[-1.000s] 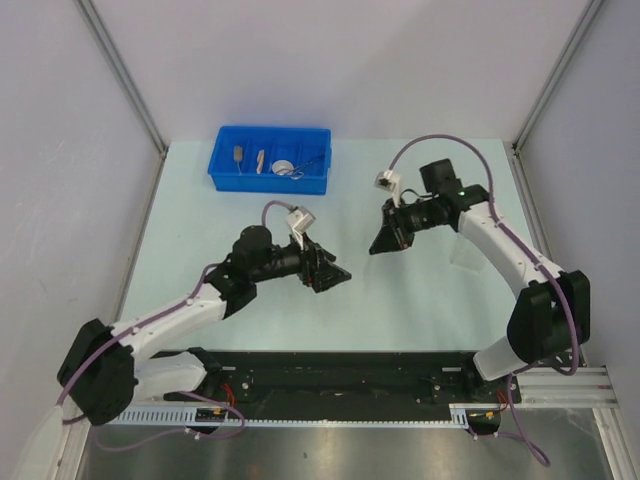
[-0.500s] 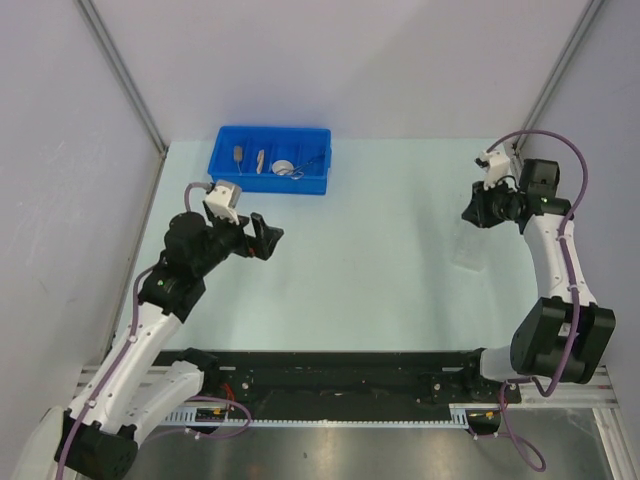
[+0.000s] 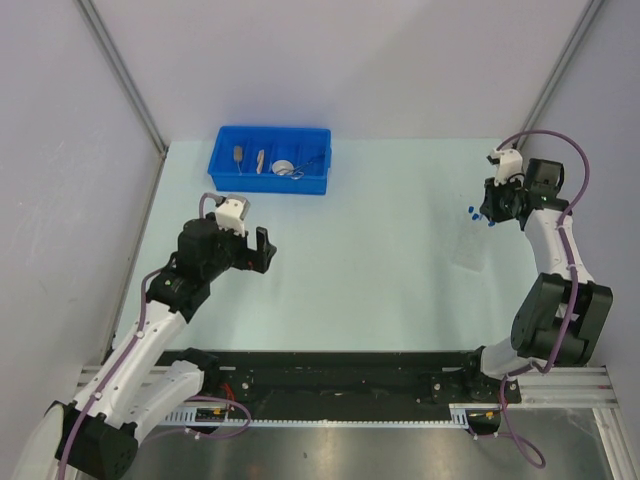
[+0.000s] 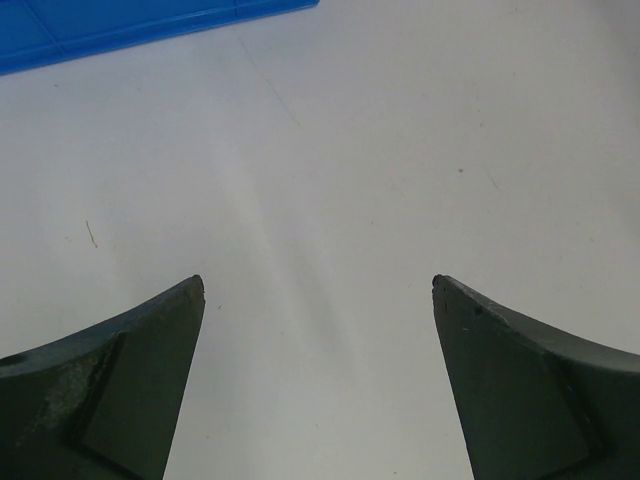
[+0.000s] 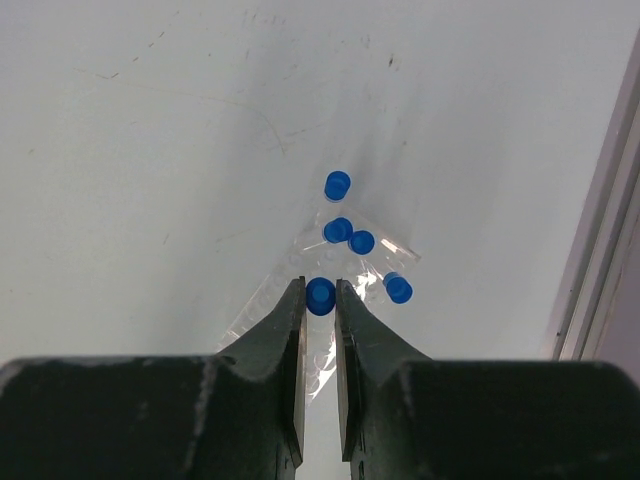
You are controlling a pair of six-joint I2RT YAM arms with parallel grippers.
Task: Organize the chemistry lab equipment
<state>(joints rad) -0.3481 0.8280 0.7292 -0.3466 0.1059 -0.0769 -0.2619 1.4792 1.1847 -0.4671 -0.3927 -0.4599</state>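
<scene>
In the right wrist view my right gripper point(image 5: 320, 290) is shut on the blue cap of a clear tube point(image 5: 320, 298). Under it lies the clear plastic tube rack point(image 5: 262, 300), with three more blue-capped tubes point(image 5: 338, 230) in it and another point(image 5: 398, 289) at its edge. From above, the right gripper point(image 3: 490, 208) is at the table's right side with blue caps point(image 3: 478, 213) at its tip. My left gripper point(image 3: 262, 250) stands open over bare table, fingertips point(image 4: 198, 290) wide apart. The wooden-handled tools point(image 3: 240, 155), white dish point(image 3: 284, 167) and wire tongs point(image 3: 306, 163) lie in the bin.
The blue divided bin point(image 3: 225, 178) stands at the back left; its front edge point(image 4: 100, 40) shows at the top of the left wrist view. A grey wall and metal frame point(image 5: 600, 230) run close along the right side of the rack.
Both arms have swung apart from the table's middle. The left went to the left front of the bin and opened wide. The right went to the right side, where blue caps now show.
</scene>
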